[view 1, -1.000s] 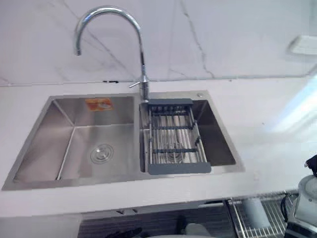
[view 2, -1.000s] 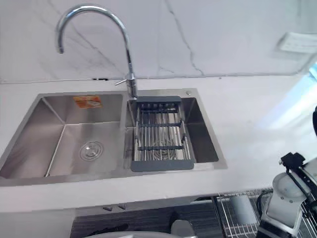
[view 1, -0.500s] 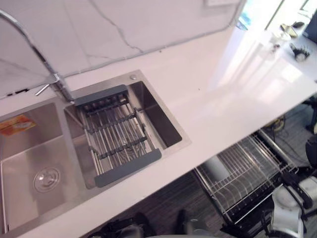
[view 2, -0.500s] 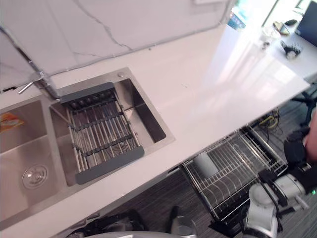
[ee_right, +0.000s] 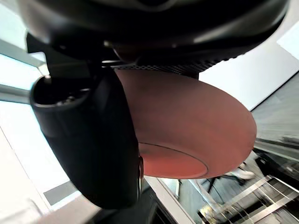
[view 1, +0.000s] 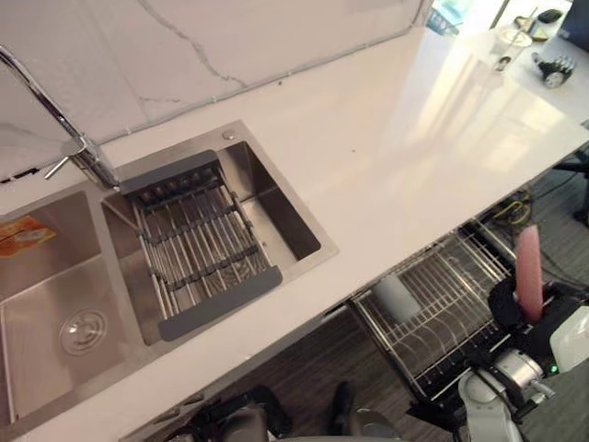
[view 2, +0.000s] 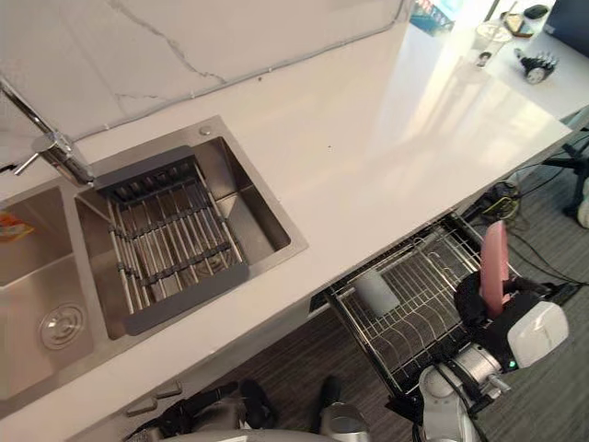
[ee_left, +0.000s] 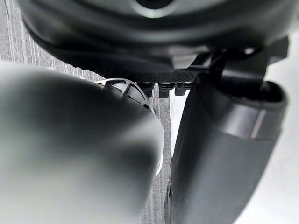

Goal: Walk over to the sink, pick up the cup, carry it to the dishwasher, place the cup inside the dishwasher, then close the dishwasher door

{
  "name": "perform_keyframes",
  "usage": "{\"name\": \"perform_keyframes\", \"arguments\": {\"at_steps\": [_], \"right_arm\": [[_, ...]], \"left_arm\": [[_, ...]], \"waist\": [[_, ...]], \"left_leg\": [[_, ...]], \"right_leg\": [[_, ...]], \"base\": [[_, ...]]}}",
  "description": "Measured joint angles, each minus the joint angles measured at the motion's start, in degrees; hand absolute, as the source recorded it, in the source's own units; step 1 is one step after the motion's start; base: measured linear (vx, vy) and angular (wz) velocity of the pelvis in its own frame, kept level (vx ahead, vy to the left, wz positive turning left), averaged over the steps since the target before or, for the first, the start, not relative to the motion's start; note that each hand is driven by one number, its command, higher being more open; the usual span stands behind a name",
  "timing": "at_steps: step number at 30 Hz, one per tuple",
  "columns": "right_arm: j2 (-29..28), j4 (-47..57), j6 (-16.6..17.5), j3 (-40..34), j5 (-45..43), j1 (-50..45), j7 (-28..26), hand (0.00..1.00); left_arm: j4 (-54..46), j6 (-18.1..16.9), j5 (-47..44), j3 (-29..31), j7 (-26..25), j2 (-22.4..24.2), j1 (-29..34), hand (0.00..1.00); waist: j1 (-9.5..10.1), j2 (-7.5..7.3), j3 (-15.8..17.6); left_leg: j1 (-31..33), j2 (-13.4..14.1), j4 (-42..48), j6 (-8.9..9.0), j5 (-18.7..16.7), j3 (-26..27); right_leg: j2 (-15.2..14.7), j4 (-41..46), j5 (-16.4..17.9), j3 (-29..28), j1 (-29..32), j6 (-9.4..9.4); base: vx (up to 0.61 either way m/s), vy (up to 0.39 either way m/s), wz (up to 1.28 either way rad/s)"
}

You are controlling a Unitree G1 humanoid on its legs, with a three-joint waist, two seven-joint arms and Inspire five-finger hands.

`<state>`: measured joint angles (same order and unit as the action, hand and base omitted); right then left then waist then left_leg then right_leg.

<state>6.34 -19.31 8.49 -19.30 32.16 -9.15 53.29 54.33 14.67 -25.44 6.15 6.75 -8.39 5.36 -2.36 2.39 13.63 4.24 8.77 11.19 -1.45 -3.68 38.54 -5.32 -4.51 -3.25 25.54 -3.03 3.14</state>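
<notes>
A pink shallow dish [view 1: 528, 272] stands on edge in my right hand [view 1: 504, 302], low at the right, just past the outer end of the pulled-out dishwasher rack [view 1: 460, 295]. Seen from the right wrist, the dark thumb [ee_right: 88, 140] and fingers clamp the dish [ee_right: 187, 135] by its rim, its underside facing the camera. A pale grey cup [view 2: 375, 292] lies on its side in the rack, close under the counter edge. My left hand [ee_left: 224, 154] is a dark bulk near the floor.
The white counter [view 1: 414, 138] runs across the picture, with a double steel sink [view 1: 55, 276], a faucet [view 1: 64, 129] and a grey drain rack [view 1: 198, 244] over the right basin. Small objects [view 2: 529, 60] sit on the counter's far right end. Grey floor lies below.
The camera has swung right and down, from the sink toward the dishwasher rack. My right hand has risen into sight with the pink dish, beside the rack.
</notes>
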Motion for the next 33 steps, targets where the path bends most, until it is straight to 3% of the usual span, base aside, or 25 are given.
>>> {"name": "perform_keyframes", "arguments": {"at_steps": [6, 9, 11, 12, 18, 22, 25, 28, 33], "right_arm": [[0.7, -7.3, -4.3, 1.9, -0.7, 3.4, -0.1, 0.0], [3.0, -9.6, -6.5, 2.4, -1.7, 7.2, -0.4, 0.0], [6.0, -11.2, -9.6, 2.9, -2.8, 11.3, -0.4, 0.0], [7.8, -12.5, -11.6, 3.2, -4.1, 13.6, -1.0, 1.0], [10.6, -19.9, -21.0, 3.9, -10.9, 19.4, -6.2, 1.0], [10.6, -20.5, -21.8, 3.8, -15.4, 19.8, -5.2, 1.0], [10.0, -17.2, -19.9, 2.3, -19.2, 19.4, -3.2, 1.0], [8.6, -6.1, -15.5, 0.3, -23.0, 16.4, -3.2, 1.0], [4.2, 18.0, -4.7, -1.4, -25.9, 8.8, -7.2, 1.0]], "left_arm": [[-0.8, -0.2, 0.0, -0.2, 2.3, 0.8, -0.3, 1.0], [-0.9, -0.6, -0.4, -1.7, 2.9, 0.8, -1.4, 1.0], [-0.9, -1.4, -0.7, -2.2, 3.6, 1.1, -2.5, 1.0], [-0.9, -1.7, -1.6, -2.7, 3.6, 1.3, -3.2, 1.0], [-1.7, -2.0, -4.4, -3.8, 3.5, 2.2, -4.4, 1.0], [-1.6, -2.1, -4.9, -3.8, 3.5, 2.2, -4.6, 1.0], [-1.6, -2.5, -4.9, -3.7, 3.4, 2.3, -4.6, 1.0], [-1.6, -2.5, -4.9, -3.7, 3.3, 2.2, -4.8, 1.0], [-0.5, -2.3, -4.9, -1.8, 2.6, 2.0, -4.6, 1.0]], "waist": [[-0.07, 2.55, 3.2], [-0.03, 3.96, 5.5], [0.13, 5.02, 7.6], [0.36, 5.62, 8.6], [1.65, 6.75, 10.8], [1.49, 6.73, 11.3], [1.36, 6.68, 11.3], [1.24, 6.5, 11.4], [-0.29, 4.7, 11.7]], "left_leg": [[0.4, -1.1, -2.2, -0.28, 1.6, -0.4], [2.4, -2.0, -3.2, -0.74, 2.6, -1.6], [4.1, -2.6, -3.5, -1.21, 3.3, -2.9], [4.8, -2.9, -3.9, -1.21, 3.6, -3.8], [5.8, -3.4, -4.2, -0.43, 5.0, -6.0], [6.1, -3.4, -4.2, 0.62, 5.9, -6.4], [6.1, -3.3, -4.2, 1.04, 6.2, -6.4], [5.7, -3.1, -4.5, 1.01, 6.2, -6.1], [3.8, -2.0, -4.8, 0.21, 5.2, -4.7]], "right_leg": [[-0.6, 1.1, 0.1, 0.2, 1.5, 0.01], [-1.1, 1.8, 0.1, 0.5, 3.9, 0.2], [-1.5, 2.2, -0.1, 0.8, 5.7, 0.31], [-1.7, 2.5, -0.4, 0.9, 6.4, 0.21], [-1.9, 2.5, -0.6, 1.7, 7.0, -0.07], [-2.0, 2.5, -0.6, 1.4, 7.4, -0.22], [-1.9, 2.5, -0.6, 0.9, 7.6, -0.36], [-1.7, 2.5, -0.7, -0.1, 7.9, -0.61], [-0.7, 2.6, -0.6, -2.3, 7.5, -0.95]], "base": [[-0.05, 0.072, 0.05], [-0.06, 0.076, 0.09], [-0.04, 0.069, 0.13], [-0.03, 0.055, 0.1], [0.0, 0.031, 0.08], [0.0, 0.007, -0.01], [-0.01, 0.021, -0.09], [-0.02, 0.034, -0.17], [-0.01, 0.031, -0.26]]}}
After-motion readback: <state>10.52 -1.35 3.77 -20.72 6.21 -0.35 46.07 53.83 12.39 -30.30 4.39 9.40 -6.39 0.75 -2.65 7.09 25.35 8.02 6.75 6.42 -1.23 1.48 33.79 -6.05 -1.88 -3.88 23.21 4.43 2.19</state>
